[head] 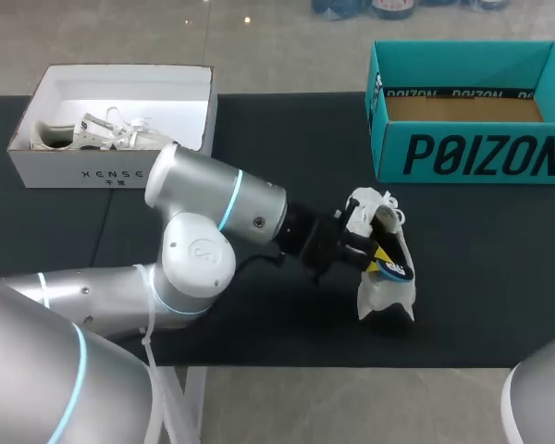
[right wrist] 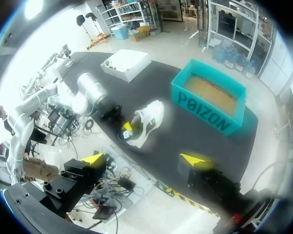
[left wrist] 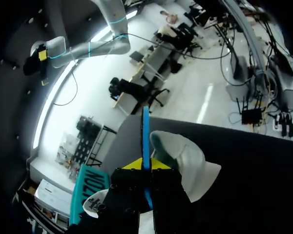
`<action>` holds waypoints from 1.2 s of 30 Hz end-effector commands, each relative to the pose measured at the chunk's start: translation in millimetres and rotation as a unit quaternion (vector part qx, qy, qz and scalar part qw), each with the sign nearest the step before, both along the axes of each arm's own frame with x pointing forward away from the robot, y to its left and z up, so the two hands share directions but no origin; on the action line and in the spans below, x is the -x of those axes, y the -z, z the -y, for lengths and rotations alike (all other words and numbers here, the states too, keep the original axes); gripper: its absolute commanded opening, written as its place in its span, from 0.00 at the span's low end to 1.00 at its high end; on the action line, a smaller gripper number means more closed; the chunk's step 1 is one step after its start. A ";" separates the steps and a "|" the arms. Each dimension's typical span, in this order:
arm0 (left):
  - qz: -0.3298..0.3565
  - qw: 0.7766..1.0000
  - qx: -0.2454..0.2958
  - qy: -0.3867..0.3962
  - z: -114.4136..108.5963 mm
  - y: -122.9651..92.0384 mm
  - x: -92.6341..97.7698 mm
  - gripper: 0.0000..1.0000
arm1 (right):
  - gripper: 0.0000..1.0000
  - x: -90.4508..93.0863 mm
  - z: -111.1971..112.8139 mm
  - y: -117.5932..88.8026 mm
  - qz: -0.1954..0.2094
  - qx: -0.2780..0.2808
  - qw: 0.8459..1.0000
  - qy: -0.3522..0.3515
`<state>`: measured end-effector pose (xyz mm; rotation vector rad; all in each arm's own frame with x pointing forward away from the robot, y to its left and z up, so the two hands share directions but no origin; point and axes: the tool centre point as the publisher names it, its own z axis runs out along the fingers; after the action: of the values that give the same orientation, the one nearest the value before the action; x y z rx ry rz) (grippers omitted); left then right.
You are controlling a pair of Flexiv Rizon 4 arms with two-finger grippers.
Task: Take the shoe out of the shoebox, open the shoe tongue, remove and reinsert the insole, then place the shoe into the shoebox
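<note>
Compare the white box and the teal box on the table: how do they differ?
The white box is shallower, the teal box deeper. The white box holds a pale sneaker; the teal box shows only its bare brown floor. The white box sits far left, the teal box far right. Both are open-topped.

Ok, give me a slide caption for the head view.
Left pincer grips a blue insole at the white sneaker on black table.
</note>
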<state>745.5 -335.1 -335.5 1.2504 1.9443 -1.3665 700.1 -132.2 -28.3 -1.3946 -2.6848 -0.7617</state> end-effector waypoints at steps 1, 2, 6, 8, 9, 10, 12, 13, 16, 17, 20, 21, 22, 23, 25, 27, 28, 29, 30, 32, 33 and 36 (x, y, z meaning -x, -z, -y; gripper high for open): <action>0.009 1.000 -0.019 0.012 6.5 1.6 -15.7 0.00 | 1.00 -2.9 0.0 -1.2 -0.003 0.001 1.000 -0.001; 0.015 1.000 -0.024 0.013 5.4 2.5 -18.6 0.00 | 1.00 -2.9 0.0 -1.2 -0.003 0.001 1.000 -0.001; 0.030 0.999 -0.037 0.014 0.7 6.4 -28.5 0.00 | 1.00 -2.9 0.0 -1.2 -0.003 0.001 1.000 -0.001; 0.031 0.999 -0.039 0.014 0.1 10.0 -31.3 0.00 | 1.00 -2.9 0.0 -1.2 -0.003 0.001 1.000 -0.001; 0.034 0.998 -0.042 0.015 0.2 10.6 -31.3 0.00 | 1.00 -2.9 0.0 -1.2 -0.003 0.001 1.000 -0.001; 0.033 0.998 -0.042 0.015 1.0 12.4 -30.4 0.00 | 1.00 -2.9 0.0 -1.2 -0.003 0.001 1.000 -0.001; 0.029 0.999 -0.041 0.015 3.7 16.1 -27.4 0.00 | 1.00 -2.9 0.0 -1.2 -0.003 0.001 1.000 -0.001; 0.025 0.999 -0.039 0.016 5.2 15.9 -24.4 0.00 | 1.00 -2.9 0.0 -1.2 -0.003 0.001 1.000 -0.001; 0.014 0.999 -0.035 0.021 8.6 16.5 -15.6 0.20 | 1.00 -2.9 0.0 -1.2 -0.003 0.001 1.000 -0.001; 0.012 0.999 -0.034 0.020 8.8 15.9 -13.0 0.34 | 1.00 -2.9 0.0 -1.2 -0.003 0.001 1.000 -0.001; 0.006 0.999 -0.033 0.021 6.2 14.1 -6.5 0.77 | 1.00 -2.9 0.0 -1.2 -0.003 0.001 1.000 -0.001; 0.004 0.999 -0.033 0.018 4.7 12.7 -5.3 0.84 | 1.00 -2.9 0.0 -1.2 -0.003 0.001 1.000 -0.001; 0.003 0.999 -0.032 0.015 3.1 11.0 -4.4 0.84 | 1.00 -2.9 0.0 -1.2 -0.003 0.001 1.000 -0.001; 0.003 0.999 -0.031 0.013 1.7 9.1 -3.8 0.83 | 1.00 -2.9 0.0 -1.2 -0.003 0.001 1.000 -0.001; 0.005 1.000 -0.030 0.008 -1.3 5.1 -2.5 0.79 | 1.00 -2.9 0.0 -1.2 -0.003 0.001 1.000 -0.001; 0.005 1.000 -0.027 0.001 -3.8 1.2 -2.0 0.71 | 1.00 -2.9 0.0 -1.2 -0.003 0.001 1.000 -0.001; 0.006 1.000 -0.025 -0.003 -5.1 -0.3 -1.9 0.64 | 1.00 -2.9 0.0 -1.2 -0.003 0.001 1.000 -0.001; 0.006 1.000 -0.024 -0.004 -6.1 -2.0 -1.9 0.56 | 1.00 -2.9 0.0 -1.2 -0.003 0.001 1.000 -0.001; 0.007 1.000 -0.024 -0.005 -6.5 -2.9 -2.0 0.50 | 1.00 -2.9 0.0 -1.2 -0.003 0.001 1.000 -0.001; 0.008 1.000 -0.021 -0.008 -7.4 -4.7 -1.8 0.46 | 1.00 -2.9 0.0 -1.2 -0.003 0.001 1.000 -0.001; 0.009 1.000 -0.020 -0.009 -7.6 -5.0 -1.7 0.44 | 1.00 -2.9 0.0 -1.2 -0.003 0.001 1.000 -0.001; 0.007 1.000 -0.019 -0.007 -6.4 -5.3 3.5 0.35 | 1.00 -2.9 0.0 -1.2 -0.003 0.001 1.000 -0.001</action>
<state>747.3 -330.3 -331.7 1.2601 1.9724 -1.3214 700.0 -132.3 -28.2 -1.3947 -2.6848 -0.7616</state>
